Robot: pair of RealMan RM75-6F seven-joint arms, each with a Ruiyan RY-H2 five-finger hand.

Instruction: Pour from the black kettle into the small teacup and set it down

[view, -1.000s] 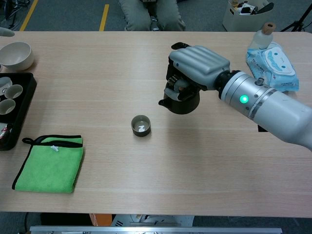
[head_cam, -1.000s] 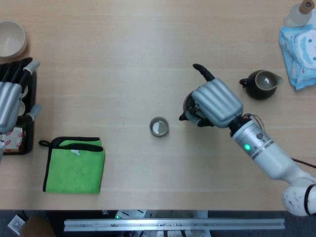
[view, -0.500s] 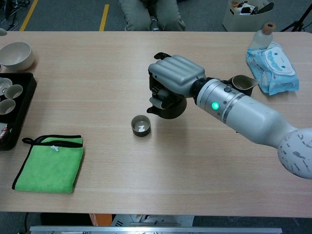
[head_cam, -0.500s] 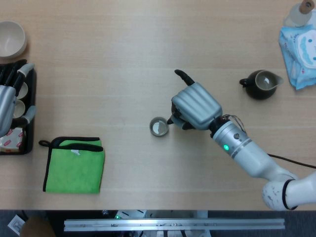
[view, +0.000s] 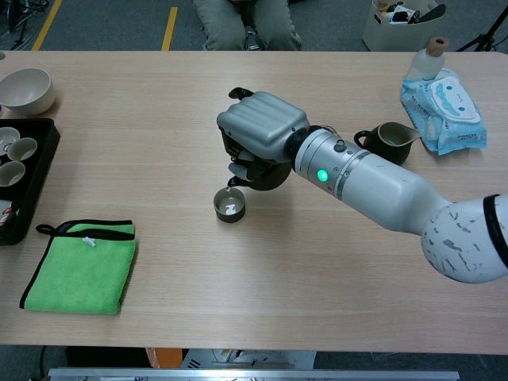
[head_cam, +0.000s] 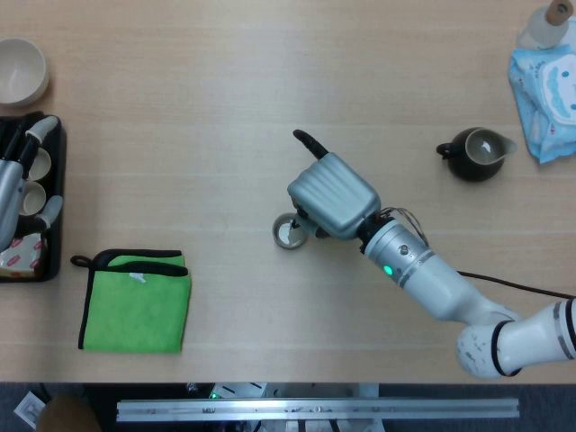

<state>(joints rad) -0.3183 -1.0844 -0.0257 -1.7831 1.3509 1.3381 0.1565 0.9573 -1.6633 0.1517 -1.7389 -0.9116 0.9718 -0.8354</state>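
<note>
While the green cloth (view: 79, 266) lies nearest the table's front edge, the small teacup (view: 228, 205) stands mid-table. Just above it, the right hand (view: 260, 136) grips the black kettle (view: 266, 173), spout tipped over the cup's rim. Farther back, the left hand (head_cam: 11, 184) hangs unclenched, holding nothing, over the black tray (view: 36, 178).

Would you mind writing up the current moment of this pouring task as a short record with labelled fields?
right hand: grips the black kettle, held above the table
kettle spout: directly over the small teacup
small teacup: upright on the table, not touched by the hand
left hand: over the black tray at the table's left edge, holding nothing visible
green cloth: flat, near the front-left
dark pitcher: behind the right arm
</note>
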